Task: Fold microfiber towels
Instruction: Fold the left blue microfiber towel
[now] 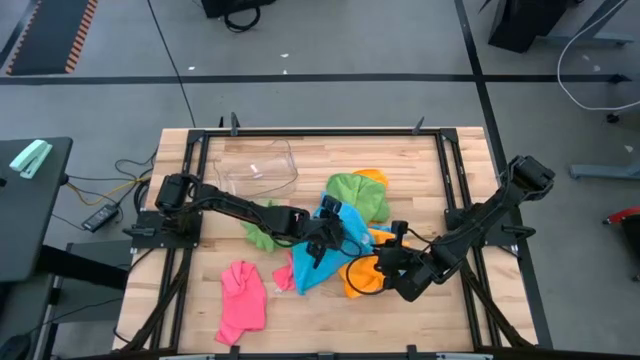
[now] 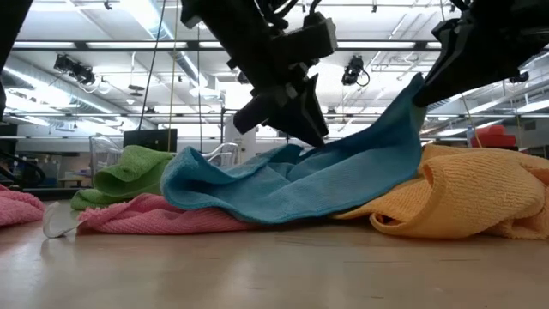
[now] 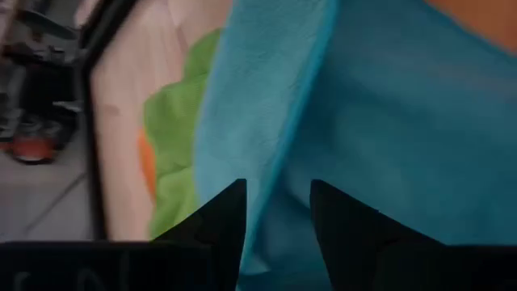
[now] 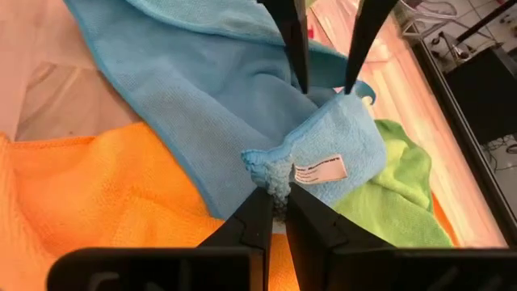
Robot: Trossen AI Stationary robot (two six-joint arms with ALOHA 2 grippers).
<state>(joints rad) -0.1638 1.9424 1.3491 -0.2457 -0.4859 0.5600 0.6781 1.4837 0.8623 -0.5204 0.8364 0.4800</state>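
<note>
Folding has barely begun — right gripper [image 4: 275, 212] jaws clamped on the blue towel [image 1: 318, 262] corner mid-tabletop, left gripper [image 3: 275, 214] jaws apart over it — pink towel [image 1: 243, 300], green towel [image 1: 355, 192], orange towel [image 1: 362, 276] still crumpled.

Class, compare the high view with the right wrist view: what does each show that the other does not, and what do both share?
Only the high view shows the pink towel lying apart near the table's front-left, the clear plastic tub, and both whole arms.

Only the right wrist view shows the blue towel's white label and the right gripper shut on that towel's bunched edge, with the left gripper open just above it.

Both show the blue, orange and green towels heaped together.
</note>
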